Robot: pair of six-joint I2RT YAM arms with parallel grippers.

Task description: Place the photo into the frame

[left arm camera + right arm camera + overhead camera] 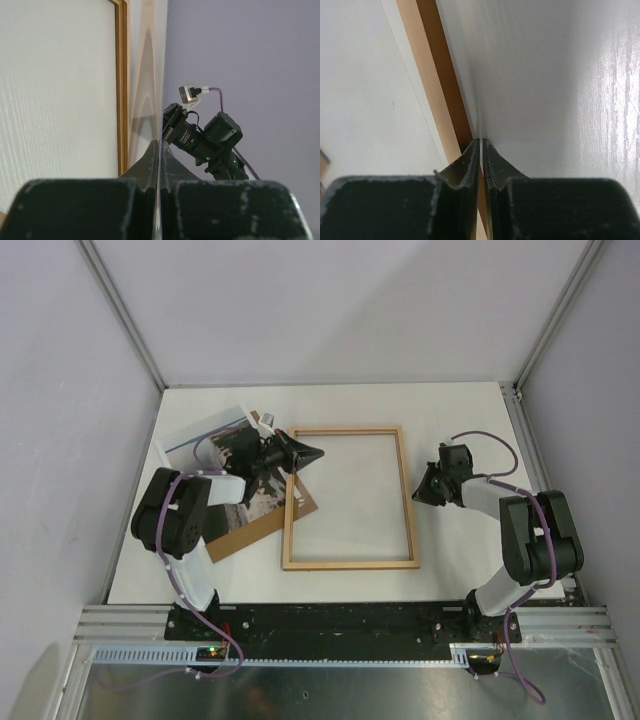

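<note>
Left pincer (314,453) and right pincer (417,492), both closed empty; only the right seemingly steadies the frame (350,563); the photo (263,504) lies beside it, uninserted.

A white worktop (350,410) sat inside a booth with plain lavender-grey walls. A back wall (340,310) stood along its far edge, and a left wall (60,420) and a right wall (600,420) stood along its sides. Two slanting aluminium posts (120,310) rose from the far corners. Along the near edge ran a black plate (340,618) between aluminium rails (120,620). Nearer than these lay a slotted pale cable duct (130,652), then a brushed metal sheet (340,695). The light was soft and even, with only faint shadows. Seen at a grazing angle, the worktop showed a streaky sheen.
</note>
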